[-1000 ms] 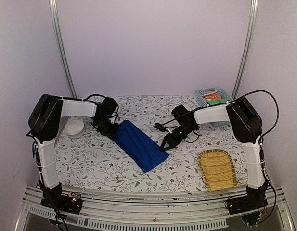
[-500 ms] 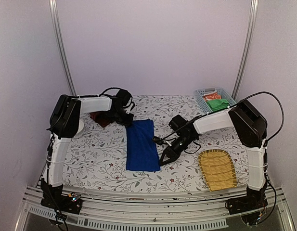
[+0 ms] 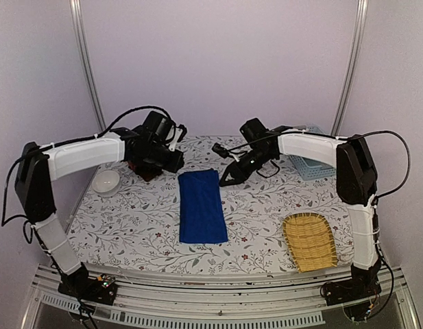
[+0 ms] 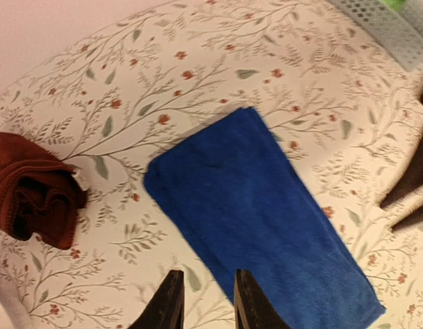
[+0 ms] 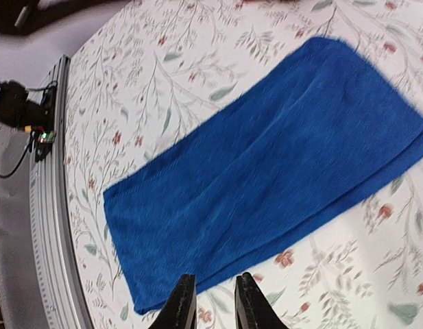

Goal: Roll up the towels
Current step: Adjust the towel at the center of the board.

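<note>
A blue towel (image 3: 201, 205) lies flat and folded on the flowered tablecloth, its long side running from far to near. It also shows in the left wrist view (image 4: 259, 212) and the right wrist view (image 5: 266, 185). My left gripper (image 3: 175, 163) hovers by its far left corner, jaws a little apart and empty (image 4: 208, 301). My right gripper (image 3: 226, 181) hovers by its far right corner, jaws a little apart and empty (image 5: 214, 301). A rolled maroon towel (image 4: 33, 199) lies left of the blue one, partly hidden under my left arm in the top view (image 3: 144, 171).
A white bowl (image 3: 106, 181) sits at the left. A wicker tray (image 3: 309, 240) lies near right. A blue plastic basket (image 3: 308, 163) with folded cloths stands far right, behind my right arm. The metal rail (image 5: 50, 205) runs along the near edge.
The blue towel went from diagonal to straight. Both grippers have let it lie and moved up to its far corners, the right one from the towel's near right edge.
</note>
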